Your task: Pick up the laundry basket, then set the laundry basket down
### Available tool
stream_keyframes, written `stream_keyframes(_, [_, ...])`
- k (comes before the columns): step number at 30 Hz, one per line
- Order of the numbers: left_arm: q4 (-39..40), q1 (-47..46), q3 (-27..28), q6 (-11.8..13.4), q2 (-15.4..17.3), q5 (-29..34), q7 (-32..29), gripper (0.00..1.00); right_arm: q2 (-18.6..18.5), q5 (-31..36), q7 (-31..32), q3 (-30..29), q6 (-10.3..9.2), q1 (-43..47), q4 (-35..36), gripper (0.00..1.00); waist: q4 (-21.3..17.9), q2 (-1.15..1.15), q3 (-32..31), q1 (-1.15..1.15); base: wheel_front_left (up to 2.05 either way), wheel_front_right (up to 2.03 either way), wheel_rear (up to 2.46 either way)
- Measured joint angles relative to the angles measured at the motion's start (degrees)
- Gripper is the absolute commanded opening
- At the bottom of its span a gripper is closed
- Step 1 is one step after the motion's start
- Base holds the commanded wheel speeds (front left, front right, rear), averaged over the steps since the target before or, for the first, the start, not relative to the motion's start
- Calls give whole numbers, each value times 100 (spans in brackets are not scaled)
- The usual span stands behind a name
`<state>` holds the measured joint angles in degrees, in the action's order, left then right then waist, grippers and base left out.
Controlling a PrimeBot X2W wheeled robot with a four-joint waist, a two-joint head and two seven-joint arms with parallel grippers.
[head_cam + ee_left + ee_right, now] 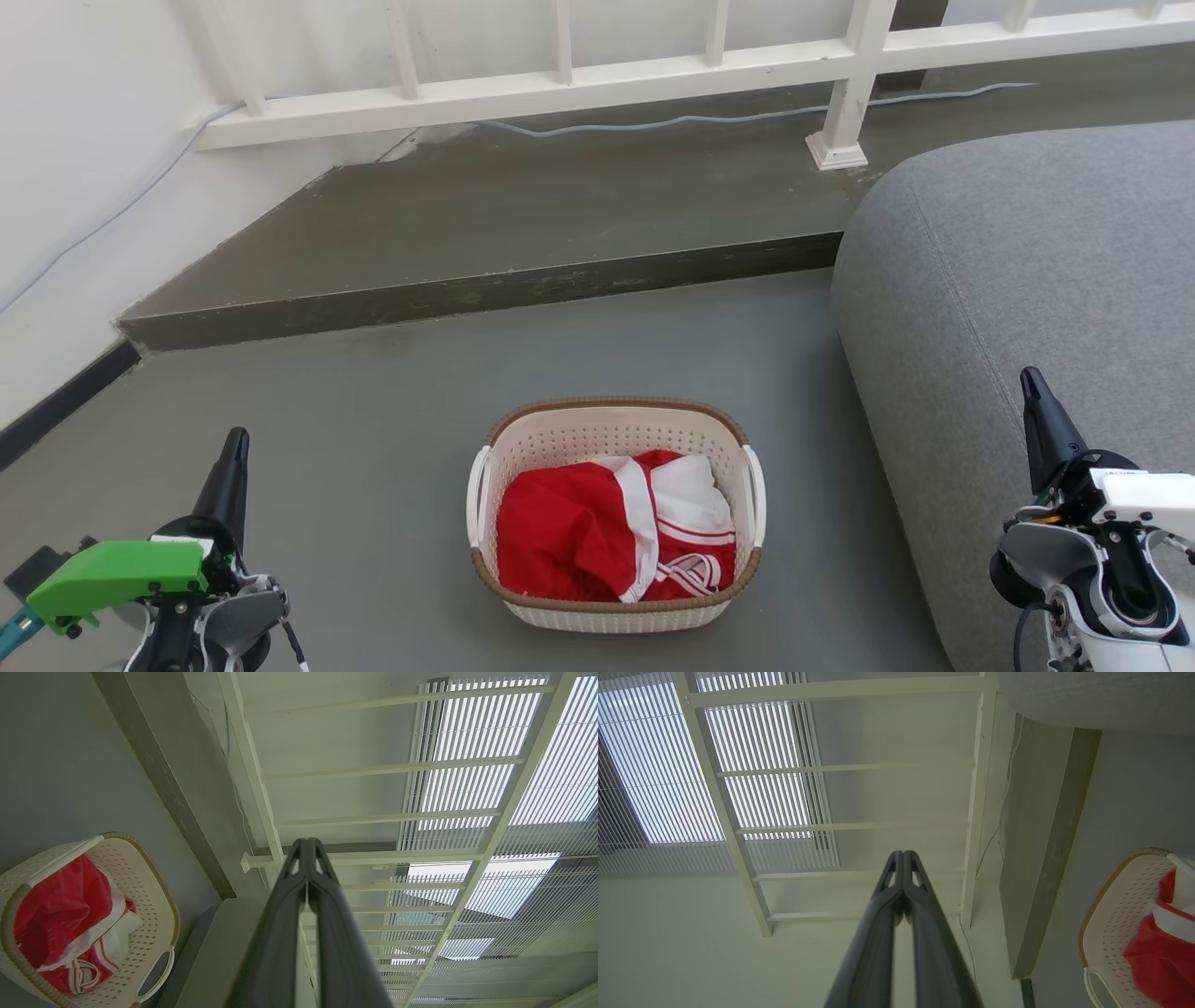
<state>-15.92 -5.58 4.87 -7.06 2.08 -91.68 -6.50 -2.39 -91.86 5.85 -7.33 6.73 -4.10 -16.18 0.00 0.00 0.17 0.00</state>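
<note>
Left wrist view shows your left gripper (307,845) with fingers pressed together, empty; your right gripper (903,855) matches. Both are well apart from the laundry basket (560,439), which sits on the floor (355,439) between them with red and white clothes (569,532) inside. You have bare floor on its left; the sofa (1027,261) edge lies near its right, a step (467,291) beyond.

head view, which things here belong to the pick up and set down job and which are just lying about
For the job:
laundry basket, on the floor
left claw, shut
right claw, shut

Just lying about:
red and white garment, inside the basket
grey sofa
white railing
grey cable
raised step
</note>
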Motion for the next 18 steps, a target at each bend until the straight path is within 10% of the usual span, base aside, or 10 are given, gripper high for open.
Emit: stream_keyframes(18, [1, 0, 0, 0, -1, 0, 0, 0, 1, 0, 0, 0, 0, 0, 1, 0, 0, 0, 0, 0, 0, 0, 0])
